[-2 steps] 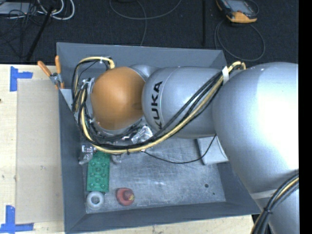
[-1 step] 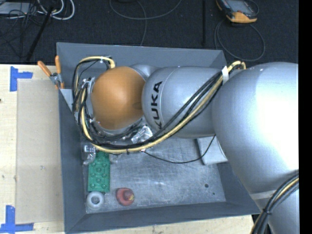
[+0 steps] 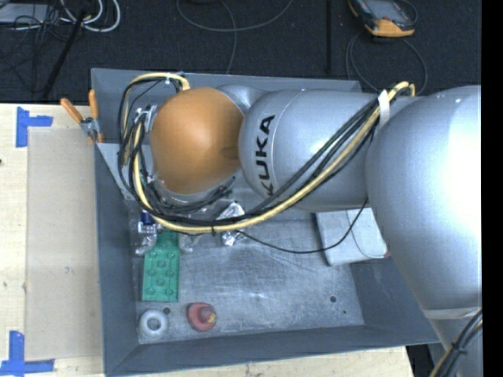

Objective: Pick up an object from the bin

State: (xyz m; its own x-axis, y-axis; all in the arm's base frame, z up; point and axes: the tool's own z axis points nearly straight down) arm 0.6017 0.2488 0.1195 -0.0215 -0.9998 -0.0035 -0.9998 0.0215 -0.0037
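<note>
My gripper (image 3: 185,201) shows as a dark body under the arm's orange cover, low over the bin's left half. Just below it lies a flat green studded brick plate (image 3: 161,268), its upper end close under the gripper. A small blue-and-white thing (image 3: 145,227) sits by the plate's top left corner. Two small shiny silvery pieces (image 3: 229,237) lie just right of the gripper on the bin floor.
A white ring (image 3: 154,323) and a red round thing (image 3: 202,316) lie near the bin's front wall. A pale grey flat block (image 3: 350,236) rests at the right, partly under the arm. The arm and its cables cover the bin's back half.
</note>
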